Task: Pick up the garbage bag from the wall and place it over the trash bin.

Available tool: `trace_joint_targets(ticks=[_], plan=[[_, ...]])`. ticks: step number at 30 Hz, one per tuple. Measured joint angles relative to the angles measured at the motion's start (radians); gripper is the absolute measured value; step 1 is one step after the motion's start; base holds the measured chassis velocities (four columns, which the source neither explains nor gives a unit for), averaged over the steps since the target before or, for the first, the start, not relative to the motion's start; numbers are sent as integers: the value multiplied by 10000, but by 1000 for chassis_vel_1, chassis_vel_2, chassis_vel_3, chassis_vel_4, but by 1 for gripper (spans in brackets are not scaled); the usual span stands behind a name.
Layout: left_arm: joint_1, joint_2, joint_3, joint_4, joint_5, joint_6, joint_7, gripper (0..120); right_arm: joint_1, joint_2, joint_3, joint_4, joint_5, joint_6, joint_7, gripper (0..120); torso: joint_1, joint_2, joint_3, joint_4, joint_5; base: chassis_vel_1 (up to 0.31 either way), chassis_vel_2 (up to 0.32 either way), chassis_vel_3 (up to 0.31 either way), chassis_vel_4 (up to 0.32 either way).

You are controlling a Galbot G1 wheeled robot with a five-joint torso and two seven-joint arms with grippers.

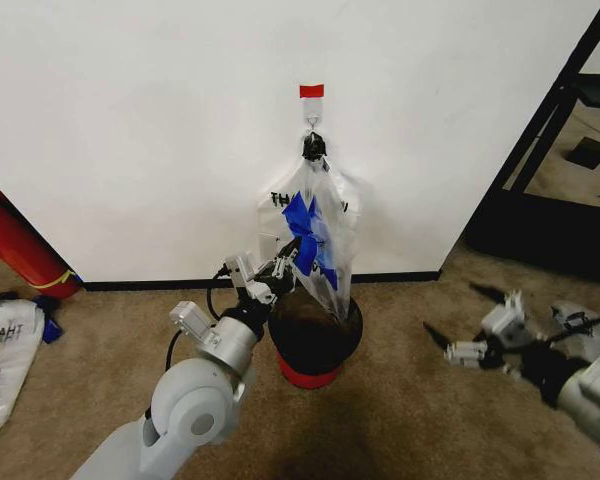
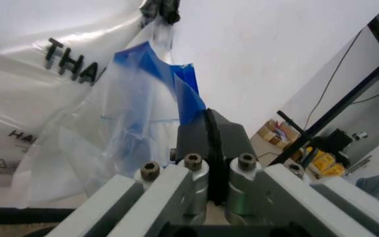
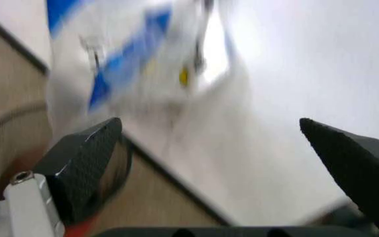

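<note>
- Currently the garbage bag (image 1: 315, 225) is hanging from a metal hook (image 1: 312, 124) on the white wall (image 1: 140, 120), just beneath a small red tape square (image 1: 311, 91); its lower end is dipping into the mouth of the trash bin (image 1: 315, 340).
- The trash bin is standing on the carpet against the black baseboard (image 1: 150, 284), directly below the hook.
- The left gripper (image 1: 287, 255) is reaching up to the bag's left side, its fingers (image 2: 206, 133) pressing together on the bag's blue piece (image 2: 170, 81), as the left wrist view is showing.
- The right gripper (image 1: 450, 318) is hovering low to the right of the bin, well apart from the bag, with its fingers (image 3: 84, 165) spreading wide and gripping nothing.
- A second printed bag (image 1: 5, 355) is lying on the carpet at far left, near a red cylinder (image 1: 20, 245) leaning at the wall.
</note>
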Motion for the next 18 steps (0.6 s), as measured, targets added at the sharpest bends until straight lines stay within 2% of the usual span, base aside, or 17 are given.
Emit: trace_joint_targets(ticks=[4,5,6,7,11,14,16,18], plan=[[32,-40,57,-3,2,10,-17,0,1134,-579,-1083,-163,-490,683,226,100,0,0,0,-7,0,0,0,0,0],[59,-51,72,-11,2,10,-17,0,1435,-754,-1285,-325,-594,901,205,100,0,0,0,-1,0,0,0,0,0],[-273,-128,445,148,-10,11,-19,0,2064,-1345,-1684,-988,-1166,1849,-24,100,1,0,1,11,1,0,0,0,0],[-567,-187,701,302,-52,11,-19,0,2074,-1472,-1732,-1179,-1402,2094,-61,100,1,-1,1,-4,-4,0,0,0,0],[-1037,-343,1150,533,-144,30,-19,0,2287,-1792,-2096,-1737,-1972,2379,-93,100,0,0,-1,-19,0,0,0,0,0],[-1053,-521,1264,524,-119,74,-45,0,3326,-2146,-3322,-2492,-2461,2676,-217,100,1,0,1,1,4,0,0,0,0],[-1011,-564,1257,520,-77,84,-54,0,4205,-2366,-4328,-3019,-2535,2928,-380,100,1,0,1,6,-4,0,0,0,0],[-1001,-567,1218,525,-50,85,-69,0,4990,-2418,-5103,-3424,-2423,3142,-498,100,1,0,1,1,-3,0,0,0,0]])
